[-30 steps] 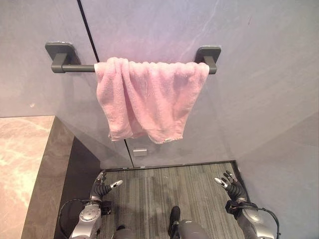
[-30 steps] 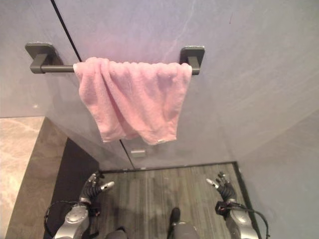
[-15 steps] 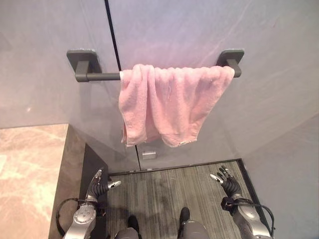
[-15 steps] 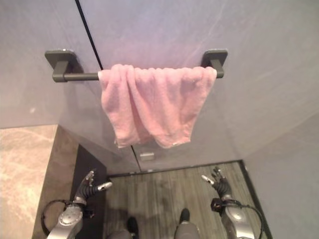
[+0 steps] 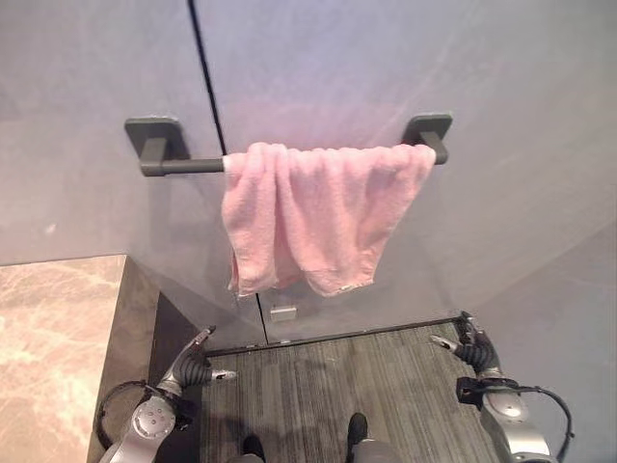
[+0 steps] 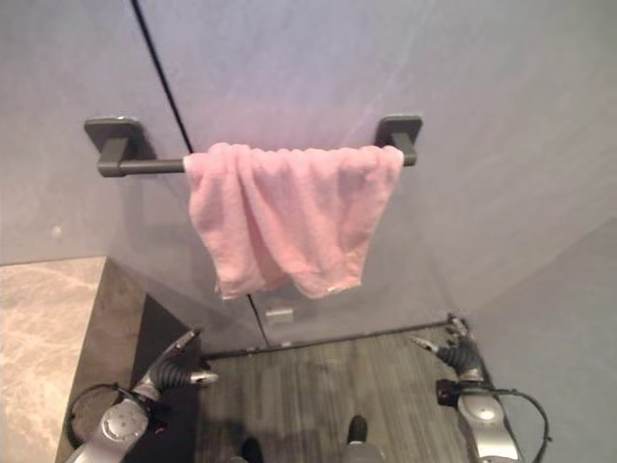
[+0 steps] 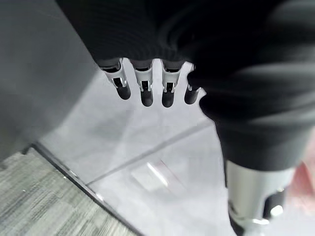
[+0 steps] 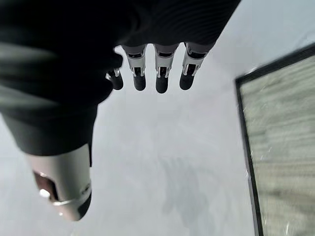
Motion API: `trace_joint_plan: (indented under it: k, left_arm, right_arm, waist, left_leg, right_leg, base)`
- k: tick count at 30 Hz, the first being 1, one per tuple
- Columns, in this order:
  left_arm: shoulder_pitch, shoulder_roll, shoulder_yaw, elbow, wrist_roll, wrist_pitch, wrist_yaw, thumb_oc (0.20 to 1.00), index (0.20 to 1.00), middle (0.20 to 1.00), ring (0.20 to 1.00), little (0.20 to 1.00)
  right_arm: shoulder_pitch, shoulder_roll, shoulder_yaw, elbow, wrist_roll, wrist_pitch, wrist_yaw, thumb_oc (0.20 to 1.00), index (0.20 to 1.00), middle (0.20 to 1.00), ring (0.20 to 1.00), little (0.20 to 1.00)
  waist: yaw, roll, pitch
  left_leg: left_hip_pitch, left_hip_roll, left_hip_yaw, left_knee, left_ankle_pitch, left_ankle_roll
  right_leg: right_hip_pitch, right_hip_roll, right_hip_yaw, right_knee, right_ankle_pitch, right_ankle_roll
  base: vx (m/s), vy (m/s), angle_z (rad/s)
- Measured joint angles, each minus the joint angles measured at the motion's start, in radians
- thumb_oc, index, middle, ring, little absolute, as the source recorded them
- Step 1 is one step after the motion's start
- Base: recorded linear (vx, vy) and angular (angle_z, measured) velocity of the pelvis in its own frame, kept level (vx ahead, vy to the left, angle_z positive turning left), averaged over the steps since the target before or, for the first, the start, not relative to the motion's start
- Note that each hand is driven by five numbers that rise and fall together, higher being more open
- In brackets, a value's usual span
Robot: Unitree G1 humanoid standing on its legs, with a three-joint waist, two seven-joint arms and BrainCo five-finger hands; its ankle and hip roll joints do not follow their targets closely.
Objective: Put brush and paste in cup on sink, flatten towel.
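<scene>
Since a second ago the view has been shifted while the bunched pink towel [image 5: 313,217] on the dark rail [image 5: 183,165] is left untouched, the left hand [image 5: 190,367] and right hand [image 5: 470,351] being held low, fingers apart and empty, so flattening is judged not yet begun.

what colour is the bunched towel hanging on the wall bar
Pale pink: the fluffy towel hangs bunched on the dark grey metal bar, clearest in the left eye view.
</scene>
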State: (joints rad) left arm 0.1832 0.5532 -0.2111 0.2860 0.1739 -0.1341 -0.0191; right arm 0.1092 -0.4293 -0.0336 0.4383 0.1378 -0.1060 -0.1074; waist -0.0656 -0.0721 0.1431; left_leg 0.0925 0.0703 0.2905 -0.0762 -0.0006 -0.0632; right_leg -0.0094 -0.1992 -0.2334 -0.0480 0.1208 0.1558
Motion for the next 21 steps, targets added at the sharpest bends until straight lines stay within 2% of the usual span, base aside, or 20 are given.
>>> trace_joint_plan:
  k: [4,9,11,13,14,16,18,21]
  left_arm:
    - [-0.026,0.032,-0.053,-0.039,0.086,-0.023,-0.015,1.000,1.000,1.000,1.000,1.000]
    - [-0.051,0.063,-0.073,-0.152,0.114,-0.048,-0.036,1.000,1.000,1.000,1.000,1.000]
    - [-0.067,0.085,-0.074,-0.224,0.112,-0.061,-0.043,1.000,1.000,1.000,1.000,1.000]
    - [-0.075,0.145,-0.071,-0.377,0.112,-0.072,-0.054,1.000,1.000,1.000,1.000,1.000]
    - [-0.088,0.173,-0.067,-0.469,0.109,-0.090,-0.062,1.000,1.000,1.000,1.000,1.000]
    - [-0.109,0.167,-0.056,-0.541,0.065,-0.137,-0.064,1.000,1.000,1.000,1.000,1.000]
    - [-0.151,0.165,-0.054,-0.616,0.020,-0.157,-0.065,1.000,1.000,1.000,1.000,1.000]
    - [-0.227,0.169,-0.037,-0.683,0.022,-0.185,-0.045,1.000,1.000,1.000,1.000,1.000]
  right_arm:
    - [0.032,-0.100,-0.006,-0.087,-0.147,0.003,-0.003,1.000,1.000,1.000,1.000,1.000]
    - [0.044,-0.143,-0.037,-0.196,-0.274,0.000,-0.023,1.000,1.000,1.000,1.000,1.000]
    - [0.046,-0.176,-0.048,-0.227,-0.317,-0.001,-0.025,1.000,1.000,1.000,1.000,1.000]
    - [0.069,-0.203,-0.082,-0.337,-0.366,-0.003,-0.026,1.000,1.000,1.000,1.000,1.000]
    - [0.082,-0.244,-0.099,-0.404,-0.432,-0.008,-0.029,1.000,1.000,1.000,1.000,1.000]
    - [0.085,-0.285,-0.152,-0.464,-0.513,-0.025,-0.058,1.000,1.000,1.000,1.000,1.000]
    - [0.080,-0.308,-0.217,-0.529,-0.555,-0.041,-0.101,1.000,1.000,1.000,1.000,1.000]
    - [0.073,-0.359,-0.234,-0.599,-0.585,-0.062,-0.128,1.000,1.000,1.000,1.000,1.000]
  waist:
    - [-0.026,-0.008,-0.048]
    - [-0.059,-0.020,-0.066]
    - [-0.060,-0.014,-0.077]
    - [-0.060,-0.007,-0.079]
    - [-0.060,0.001,-0.080]
    - [-0.063,0.015,-0.094]
    - [-0.064,0.021,-0.097]
    - [-0.067,0.021,-0.098]
  left_leg:
    - [0.012,0.017,0.022,-0.017,0.002,-0.004]
    - [0.012,0.024,0.026,-0.015,0.008,-0.013]
    - [0.011,0.022,0.029,-0.017,0.008,-0.013]
    - [0.007,0.023,0.034,-0.014,0.008,-0.013]
    - [0.008,0.022,0.038,-0.014,0.008,-0.013]
    - [0.010,0.022,0.038,-0.017,0.006,-0.014]
    - [0.007,0.021,0.039,-0.015,0.005,-0.014]
    - [0.007,0.022,0.039,-0.017,0.005,-0.014]
  right_leg:
    - [0.009,0.021,0.010,-0.037,0.006,-0.008]
    - [0.007,0.028,0.020,-0.037,0.008,-0.010]
    - [0.004,0.027,0.025,-0.037,0.008,-0.011]
    - [-0.005,0.027,0.030,-0.037,0.011,-0.012]
    - [-0.006,0.027,0.034,-0.037,0.013,-0.013]
    - [-0.004,0.027,0.034,-0.037,0.016,-0.012]
    - [-0.007,0.028,0.034,-0.037,0.015,-0.011]
    - [-0.007,0.028,0.034,-0.037,0.015,-0.010]
  base:
    - [0.00,-0.025,-0.14]
    - [0.00,-0.008,-0.03]
    - [0.02,-0.013,-0.06]
    - [0.01,-0.020,-0.07]
    - [0.01,-0.018,-0.05]
    - [0.00,-0.005,-0.02]
    - [0.00,0.000,0.00]
    - [0.00,0.000,0.00]
